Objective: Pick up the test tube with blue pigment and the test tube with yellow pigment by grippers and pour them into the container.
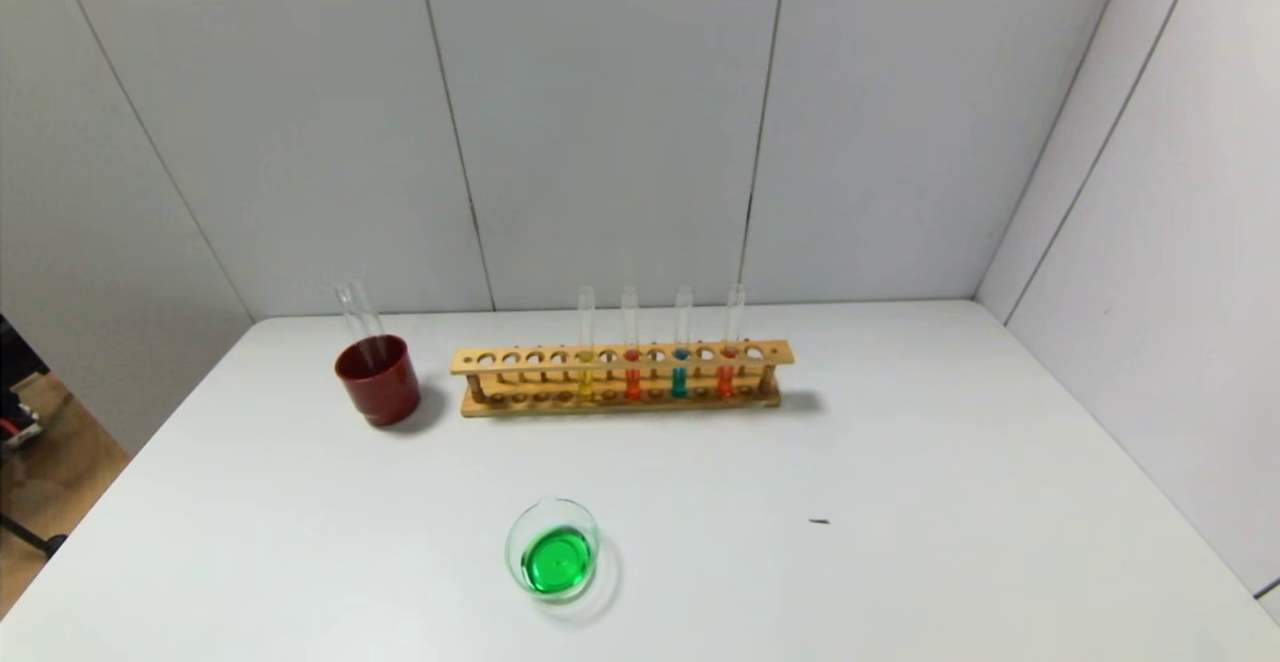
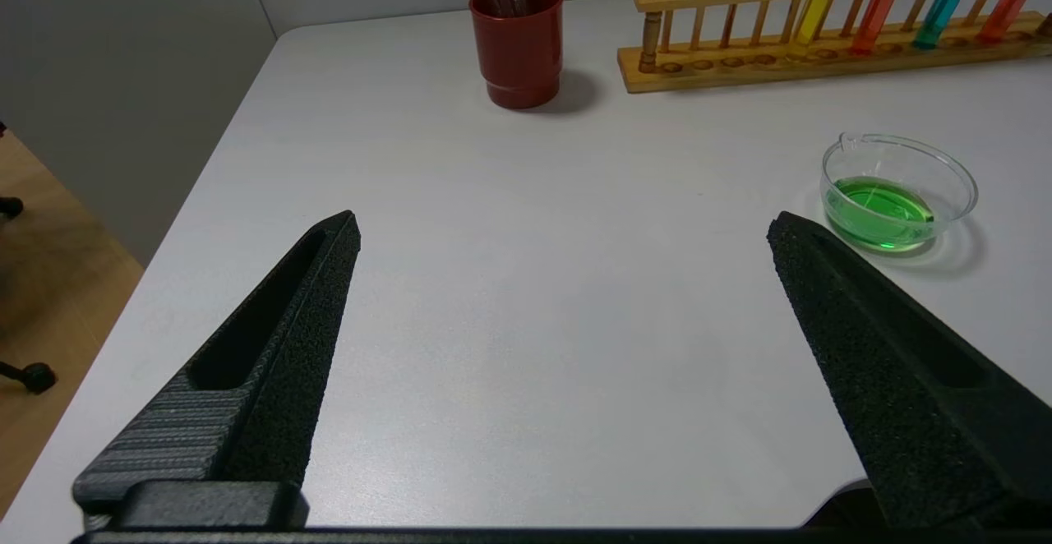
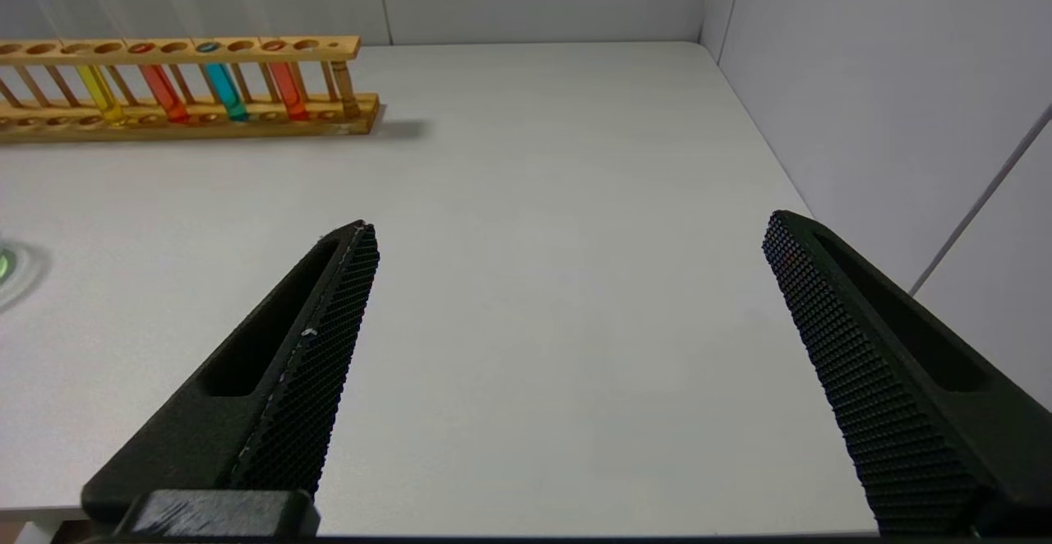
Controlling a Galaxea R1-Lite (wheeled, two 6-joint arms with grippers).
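Take the wooden rack (image 1: pixel 622 379) as your landmark. It sits across the far middle of the worktop (image 1: pixel 900 502), and both tubes you need stand upright in it, long axes vertical, mouths up. The test tube with yellow pigment (image 1: pixel 585 347) is the leftmost of the four filled tubes; the test tube with blue pigment (image 1: pixel 681 345) is third from the left, with an orange-red tube on either side of it. A dark red cup (image 1: pixel 377 379) with empty glass tubes leaning in it stands just left of the rack.

The container (image 1: pixel 552 549) sits well in front of the rack, roughly level with its middle, and it already holds green liquid, so judge for yourself how much of the pouring is left.

Your left hand (image 2: pixel 563 228) is spread wide with nothing between its fingers, high over the worktop, well short of the rack and off its left end. Your right hand (image 3: pixel 571 228) is likewise spread and empty, well short of the rack and off its right end. Neither arm shows in the head view.

So the rack lies ahead and inward of both hands. The yellow tube is nearer your left, the blue nearer your right. Expect to close each hand across the bare glass above the rack's top rail, then lift straight up along the tube's axis.
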